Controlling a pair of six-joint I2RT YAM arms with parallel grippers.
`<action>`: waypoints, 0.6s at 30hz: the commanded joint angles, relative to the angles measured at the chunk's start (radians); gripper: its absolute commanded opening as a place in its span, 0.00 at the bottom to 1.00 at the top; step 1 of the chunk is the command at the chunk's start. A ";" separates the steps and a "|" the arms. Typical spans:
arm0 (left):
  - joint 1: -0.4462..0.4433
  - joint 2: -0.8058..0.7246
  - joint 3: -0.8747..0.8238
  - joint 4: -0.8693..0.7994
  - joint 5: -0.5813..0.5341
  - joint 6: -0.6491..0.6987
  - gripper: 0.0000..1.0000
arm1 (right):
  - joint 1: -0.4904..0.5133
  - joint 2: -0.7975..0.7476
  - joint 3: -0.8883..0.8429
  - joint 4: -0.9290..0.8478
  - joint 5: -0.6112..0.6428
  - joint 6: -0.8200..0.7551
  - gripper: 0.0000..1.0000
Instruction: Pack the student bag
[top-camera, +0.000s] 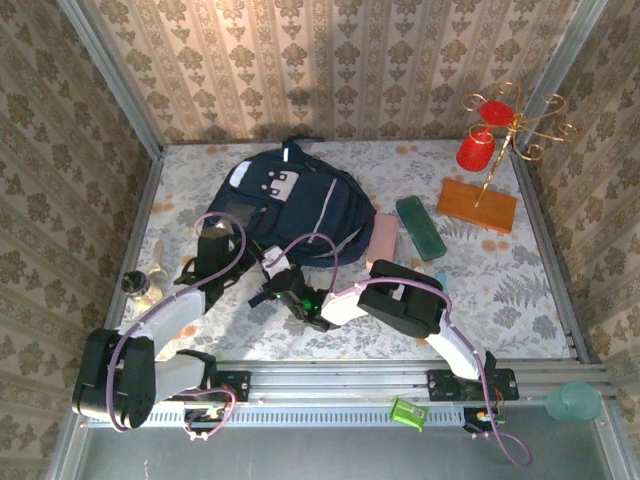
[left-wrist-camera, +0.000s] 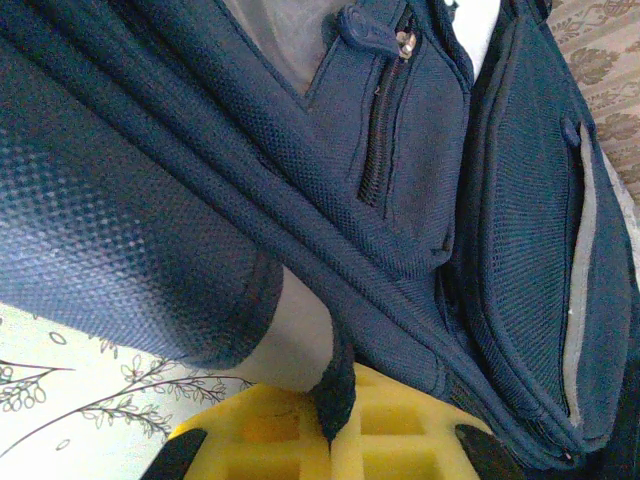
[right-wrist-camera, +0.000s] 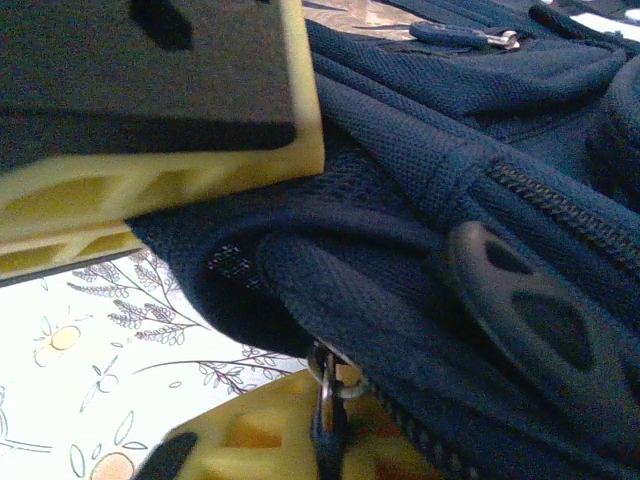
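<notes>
**A:** Start close. What sits nearest the arms?

**B:** One small green clip (top-camera: 408, 412) on the rail, and one jar (top-camera: 140, 287) at the left edge of the worktop (top-camera: 520, 300).

**A:** And the fingers?

**B:** Two pairs, both closed on something. The left fingers (left-wrist-camera: 400, 435) pinch one navy strap (left-wrist-camera: 338, 395) of the student bag (top-camera: 300, 205). The right fingers (right-wrist-camera: 255, 445) are clamped on one zip pull (right-wrist-camera: 327, 405), with its metal ring just above them.

**A:** Where does the bag lie?

**B:** There is one bag, flat on the worktop at the back, left of the middle. Its front is up and its white patches are at the far end. Both arms meet it at its near edge.

**A:** What is beside it?

**B:** Two flat cases on its right. One pink case (top-camera: 382, 240) lies against the bag's side, and one green case (top-camera: 420, 228) is just beside the pink one.

**A:** And at the back right?

**B:** One orange-brown block (top-camera: 477, 205) near the far right corner. It carries one gold wire stand (top-camera: 516, 122) with two red pieces (top-camera: 477, 150) hanging on it.
</notes>
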 joint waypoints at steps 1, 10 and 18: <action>0.001 0.008 0.025 0.064 0.038 0.038 0.00 | -0.003 -0.039 -0.042 0.040 0.030 0.010 0.00; 0.059 0.053 0.009 0.076 0.042 0.078 0.00 | -0.006 -0.163 -0.200 -0.025 -0.003 0.104 0.00; 0.129 0.051 -0.018 0.071 0.035 0.113 0.00 | -0.034 -0.306 -0.350 -0.131 -0.016 0.186 0.00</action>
